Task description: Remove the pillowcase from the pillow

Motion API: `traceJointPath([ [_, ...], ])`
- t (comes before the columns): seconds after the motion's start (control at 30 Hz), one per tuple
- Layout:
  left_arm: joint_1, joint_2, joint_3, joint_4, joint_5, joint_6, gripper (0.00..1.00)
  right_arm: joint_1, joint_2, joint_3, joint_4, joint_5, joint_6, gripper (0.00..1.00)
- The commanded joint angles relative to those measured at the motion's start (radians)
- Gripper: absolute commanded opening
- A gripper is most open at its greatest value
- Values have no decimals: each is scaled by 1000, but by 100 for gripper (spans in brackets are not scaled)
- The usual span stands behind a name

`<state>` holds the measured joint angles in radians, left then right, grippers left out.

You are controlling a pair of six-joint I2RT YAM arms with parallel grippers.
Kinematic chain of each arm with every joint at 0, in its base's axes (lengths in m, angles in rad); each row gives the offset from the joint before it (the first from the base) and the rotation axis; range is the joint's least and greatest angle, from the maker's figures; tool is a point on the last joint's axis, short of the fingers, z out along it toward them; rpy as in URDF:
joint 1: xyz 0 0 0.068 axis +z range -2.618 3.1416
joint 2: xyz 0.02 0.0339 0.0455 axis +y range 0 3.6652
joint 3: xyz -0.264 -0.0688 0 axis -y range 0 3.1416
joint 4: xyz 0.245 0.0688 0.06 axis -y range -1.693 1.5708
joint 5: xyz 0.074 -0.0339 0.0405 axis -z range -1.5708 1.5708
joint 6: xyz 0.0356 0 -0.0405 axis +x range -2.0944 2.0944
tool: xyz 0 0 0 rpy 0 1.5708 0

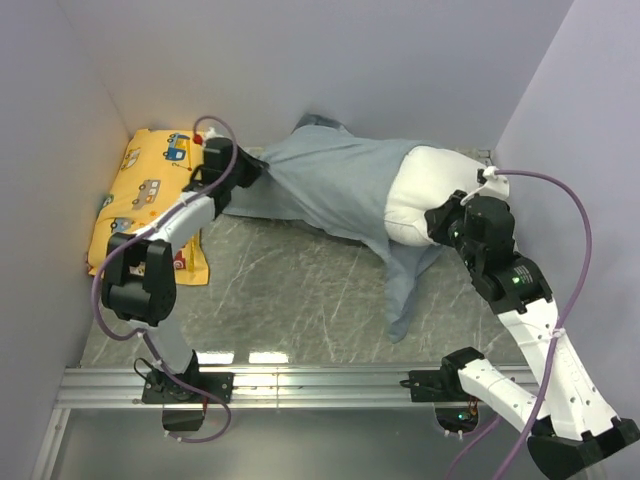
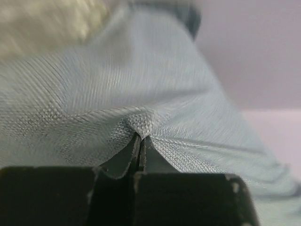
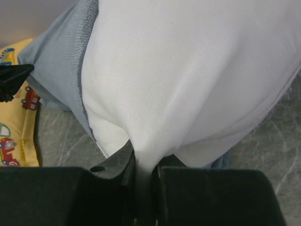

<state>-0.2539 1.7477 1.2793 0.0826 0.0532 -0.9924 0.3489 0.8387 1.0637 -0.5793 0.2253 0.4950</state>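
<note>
A yellow pillow (image 1: 140,205) printed with cartoon cars lies in the back-left corner against the left wall, and the left arm reaches across its right edge. Walls close in the grey table (image 1: 290,290) at the back and on both sides. A metal rail (image 1: 330,385) runs along the near edge.

The pillowcase (image 1: 335,180) and pillow (image 1: 425,190) are held up between the two grippers, long axis left to right. The case covers the left part, its lighter blue-grey side showing. The pillow's bare white end points right, near the right wall. A loose strip of case hangs from under the pillow toward the near edge.

The left gripper (image 1: 252,168) is closed on a pinch of the case at its left end. The right gripper (image 1: 438,222) is clamped on a fold of the pillow's bare near side.
</note>
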Motion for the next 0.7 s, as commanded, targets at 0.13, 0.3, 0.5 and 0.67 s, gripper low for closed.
traceJointPath([
  [0.13, 215, -19, 239, -154, -160, 86, 1, -37, -50, 211, 9, 106, -16, 0],
  [0.3, 295, 3, 318, -237, -183, 115, 0, -53, -96, 216, 1, 97, 7, 0],
  [0.5, 147, -77, 103, -124, -165, 127, 1, -53, -105, 148, 4, 31, 4, 2],
  [0.67, 48, -181, -191, 17, -167, 83, 1, -51, -124, 117, -30, -6, -24, 53],
])
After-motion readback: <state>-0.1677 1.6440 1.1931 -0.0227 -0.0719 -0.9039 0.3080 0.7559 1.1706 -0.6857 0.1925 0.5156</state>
